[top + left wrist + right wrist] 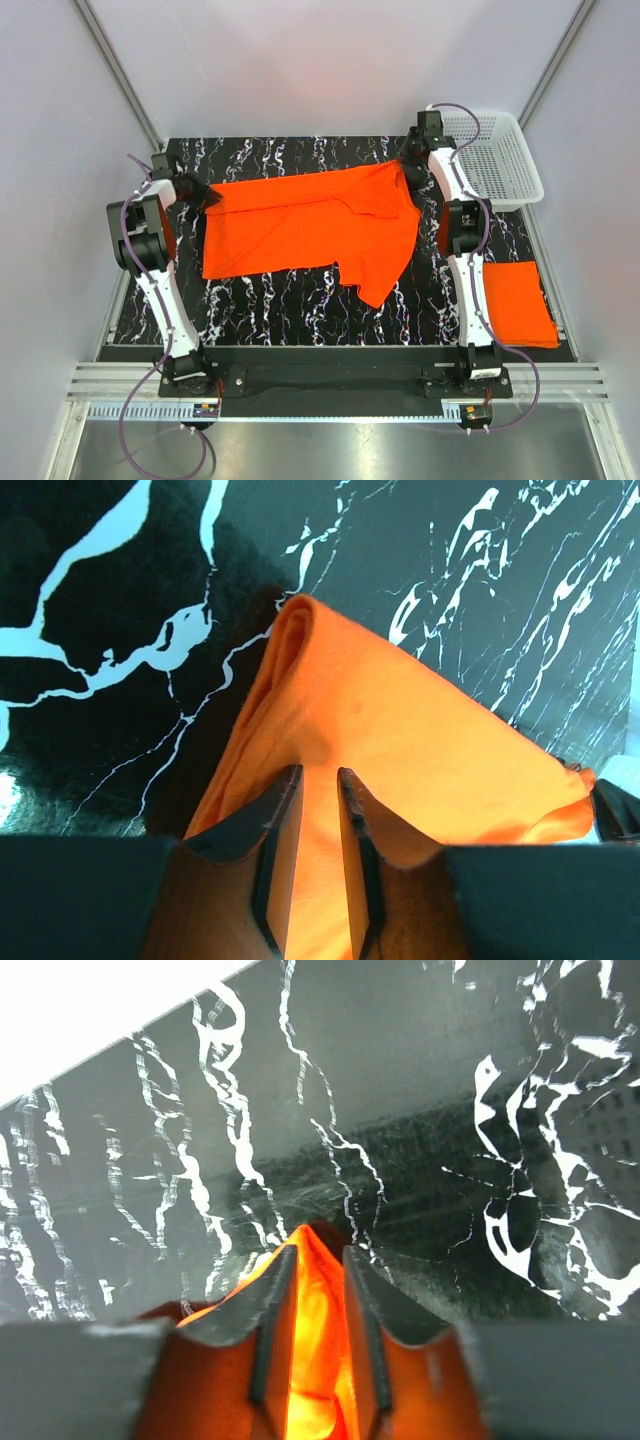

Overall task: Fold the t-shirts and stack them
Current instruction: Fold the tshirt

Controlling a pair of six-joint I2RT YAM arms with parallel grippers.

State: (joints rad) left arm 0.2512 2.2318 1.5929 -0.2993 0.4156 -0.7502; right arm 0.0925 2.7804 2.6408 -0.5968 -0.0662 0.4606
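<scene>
Nearest me, on the right of the table (pixel 300 300), 1 folded t-shirt (pixel 522 305) lay flat as a bright orange rectangle, just beside my right arm (pixel 470 290). Across the middle lay the spread t-shirt (pixel 300 225), the same plain orange. It was thin and softly creased, with 1 sleeve pointing toward the near edge. My left fingers (pixel 318 772) were opening at its far left corner, a doubled fold of cloth loose by the 2 tips over the black, white-veined table. My right fingers (pixel 319 1252) were opening at its far right corner, orange cloth glowing between them. Farthest, at the far right corner, stood the white mesh basket (pixel 495 155), its mesh floor in plain view, apart from both shirts.
</scene>
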